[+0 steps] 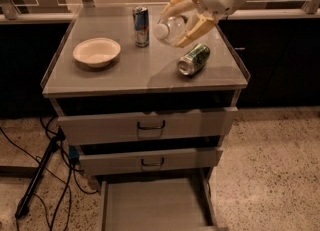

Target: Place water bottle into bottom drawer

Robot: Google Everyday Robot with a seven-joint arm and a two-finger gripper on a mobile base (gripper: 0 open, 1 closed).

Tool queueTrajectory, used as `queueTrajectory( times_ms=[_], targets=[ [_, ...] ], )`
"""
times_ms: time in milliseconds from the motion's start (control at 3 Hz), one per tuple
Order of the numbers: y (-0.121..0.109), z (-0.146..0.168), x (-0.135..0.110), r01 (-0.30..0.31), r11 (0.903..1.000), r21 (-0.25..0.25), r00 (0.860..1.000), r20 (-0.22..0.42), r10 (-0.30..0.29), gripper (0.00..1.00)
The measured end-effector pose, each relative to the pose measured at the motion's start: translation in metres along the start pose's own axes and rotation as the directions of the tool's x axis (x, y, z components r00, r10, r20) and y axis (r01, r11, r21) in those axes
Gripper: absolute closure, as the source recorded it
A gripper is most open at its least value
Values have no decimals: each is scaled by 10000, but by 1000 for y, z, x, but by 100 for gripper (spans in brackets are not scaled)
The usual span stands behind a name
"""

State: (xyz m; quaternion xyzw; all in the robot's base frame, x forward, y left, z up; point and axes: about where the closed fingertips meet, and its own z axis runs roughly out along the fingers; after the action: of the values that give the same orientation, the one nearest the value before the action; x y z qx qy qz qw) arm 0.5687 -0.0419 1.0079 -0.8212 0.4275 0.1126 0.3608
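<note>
My gripper [184, 19] is shut on the water bottle [172, 29], a small clear plastic bottle with a white cap pointing left. It holds the bottle on its side in the air above the cabinet top, between the blue-silver can and the green can. The cream fingers [176, 1] wrap over and under the bottle. The bottom drawer [155, 207] is pulled out at the foot of the cabinet. Its flat grey floor is bare.
A blue-silver can [141, 26] stands upright at the back of the top. A green can [194, 59] lies on its side to the right. A white bowl [96, 51] sits at the left. Two upper drawers [150, 125] are slightly open. Cables [45, 165] lie on the floor at left.
</note>
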Motion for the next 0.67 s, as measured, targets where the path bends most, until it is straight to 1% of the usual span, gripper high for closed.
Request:
queueTrajectory(
  times_ms=[333,667],
  targets=[
    [19,-3,-18,-12,9998,-213,9985,542,24,100],
    [52,-17,-29,-667,9977,-120,9967,450,672,100]
  ],
)
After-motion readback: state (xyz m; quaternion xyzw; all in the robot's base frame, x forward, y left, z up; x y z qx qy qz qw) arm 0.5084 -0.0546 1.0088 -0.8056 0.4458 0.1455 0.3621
